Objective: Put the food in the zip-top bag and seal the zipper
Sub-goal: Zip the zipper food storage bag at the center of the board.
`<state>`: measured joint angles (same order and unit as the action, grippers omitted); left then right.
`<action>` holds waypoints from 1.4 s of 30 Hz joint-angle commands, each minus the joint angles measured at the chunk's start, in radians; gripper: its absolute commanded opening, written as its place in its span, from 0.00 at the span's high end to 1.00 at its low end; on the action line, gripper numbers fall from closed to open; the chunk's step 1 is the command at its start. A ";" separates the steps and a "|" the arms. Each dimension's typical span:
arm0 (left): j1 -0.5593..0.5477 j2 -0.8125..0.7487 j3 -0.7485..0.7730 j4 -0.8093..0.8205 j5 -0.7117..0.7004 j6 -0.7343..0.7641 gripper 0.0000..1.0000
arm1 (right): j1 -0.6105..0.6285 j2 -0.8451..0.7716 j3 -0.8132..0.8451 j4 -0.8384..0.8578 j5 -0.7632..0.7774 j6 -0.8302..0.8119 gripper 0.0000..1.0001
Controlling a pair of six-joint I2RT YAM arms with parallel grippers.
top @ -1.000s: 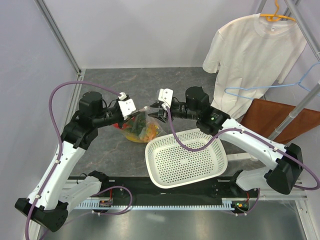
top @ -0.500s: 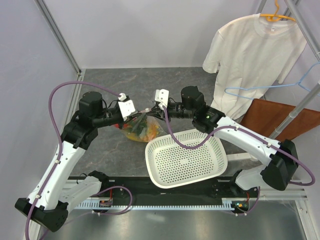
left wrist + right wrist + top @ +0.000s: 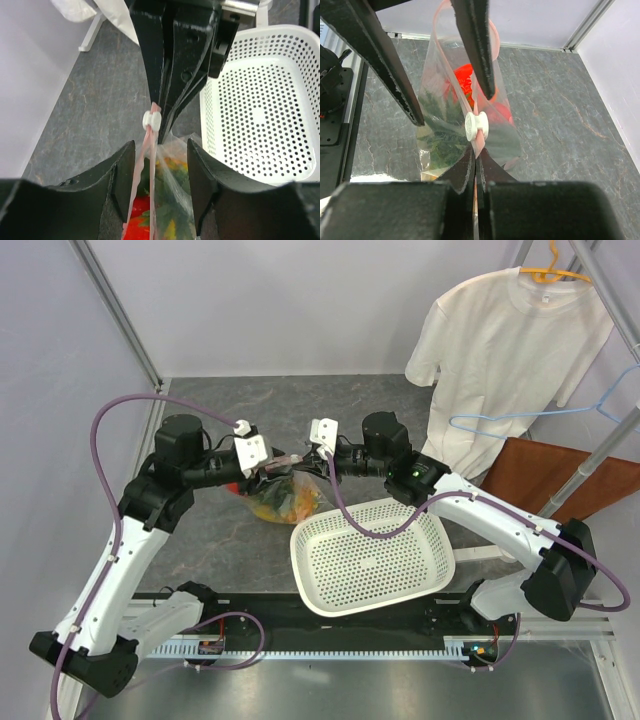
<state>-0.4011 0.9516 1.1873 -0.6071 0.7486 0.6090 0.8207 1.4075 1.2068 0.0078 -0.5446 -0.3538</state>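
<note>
The clear zip-top bag hangs between my two grippers with the food inside; red fruit and green leaves show through the plastic. My right gripper is shut on the end of the pinkish-red zipper, just behind its white slider. My left gripper stands open astride the bag's mouth, the zipper running between its fingers without touching them. In the top view the left gripper and right gripper nearly meet above the bag.
A white perforated basket sits just right of the bag, under the right arm. A white T-shirt, a blue hanger and a brown board are at the far right. A frame post runs along the left.
The right gripper moved left and shut on the zipper end by the slider. The left gripper has opened and let go of the bag's top edge.
</note>
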 commanded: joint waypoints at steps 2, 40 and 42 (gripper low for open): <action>-0.007 0.058 0.066 0.009 0.077 -0.028 0.48 | -0.002 -0.024 0.040 0.046 -0.026 -0.022 1.00; -0.030 0.088 0.100 -0.088 -0.087 0.153 0.87 | 0.001 -0.087 -0.015 0.040 0.001 -0.062 1.00; -0.024 0.085 0.098 -0.095 -0.094 0.164 0.88 | 0.000 -0.090 -0.015 0.040 0.003 -0.063 1.00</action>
<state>-0.4446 1.0557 1.2575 -0.6453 0.7368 0.7052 0.8227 1.3819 1.1873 -0.0006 -0.5262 -0.4011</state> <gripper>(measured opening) 0.175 0.006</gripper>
